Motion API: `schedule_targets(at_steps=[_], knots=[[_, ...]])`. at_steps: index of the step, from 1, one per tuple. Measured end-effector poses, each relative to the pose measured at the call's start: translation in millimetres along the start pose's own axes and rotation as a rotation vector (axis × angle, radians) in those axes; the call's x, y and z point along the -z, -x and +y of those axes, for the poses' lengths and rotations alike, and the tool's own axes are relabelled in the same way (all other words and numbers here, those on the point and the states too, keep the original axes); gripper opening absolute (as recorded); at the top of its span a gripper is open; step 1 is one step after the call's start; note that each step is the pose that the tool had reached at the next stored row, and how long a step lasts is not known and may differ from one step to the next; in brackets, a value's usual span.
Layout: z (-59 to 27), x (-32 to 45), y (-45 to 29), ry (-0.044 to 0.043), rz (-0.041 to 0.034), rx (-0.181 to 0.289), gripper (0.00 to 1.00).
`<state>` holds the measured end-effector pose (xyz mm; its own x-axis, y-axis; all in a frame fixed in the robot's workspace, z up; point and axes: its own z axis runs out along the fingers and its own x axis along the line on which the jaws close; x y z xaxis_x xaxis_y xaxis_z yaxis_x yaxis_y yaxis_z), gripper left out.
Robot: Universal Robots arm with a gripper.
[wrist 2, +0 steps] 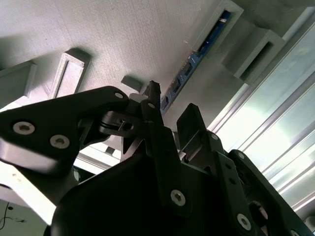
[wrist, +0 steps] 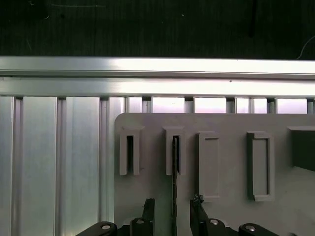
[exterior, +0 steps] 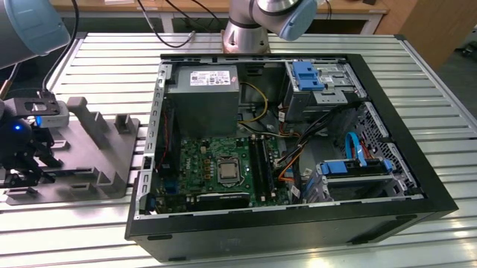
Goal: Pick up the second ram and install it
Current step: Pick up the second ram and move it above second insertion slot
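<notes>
Second ram [wrist: 174, 187]: a thin dark stick, seen edge-on in the first wrist view, stood on edge in a slotted holder.
Pincer [wrist: 173, 200]: spread, one finger set on each side of the stick; no contact is seen.
Fixture [exterior: 89, 187]: grey, with upright posts, laid at the exterior view's left.
Desk [exterior: 417, 78]: ribbed aluminium slats.
Computer case [exterior: 298, 229]: black, laid open just beside the fixture, its motherboard [exterior: 216, 162] exposed.

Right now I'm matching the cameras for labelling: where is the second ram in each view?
Exterior view: too small to tell; the end effector hangs at the exterior view's left edge.
First wrist view: the second ram stands edge-on in a slot, between the open end effector's fingers.
Second wrist view: a slanted strip beyond the end effector.
Shared landmark: the grey fixture.
</notes>
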<state>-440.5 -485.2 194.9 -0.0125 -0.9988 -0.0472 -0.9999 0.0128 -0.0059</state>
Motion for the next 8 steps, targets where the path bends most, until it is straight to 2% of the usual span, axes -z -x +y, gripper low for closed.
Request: schedule_targets(at_steps=[3,4,8], knots=[[0.0,0.0,0.0,0.0001,0.0,0.0,0.4],[0.0,0.0,0.0,0.0,0.0001,0.0,0.33],[0.1,0.0,0.0,0.0,0.0,0.0,0.33]])
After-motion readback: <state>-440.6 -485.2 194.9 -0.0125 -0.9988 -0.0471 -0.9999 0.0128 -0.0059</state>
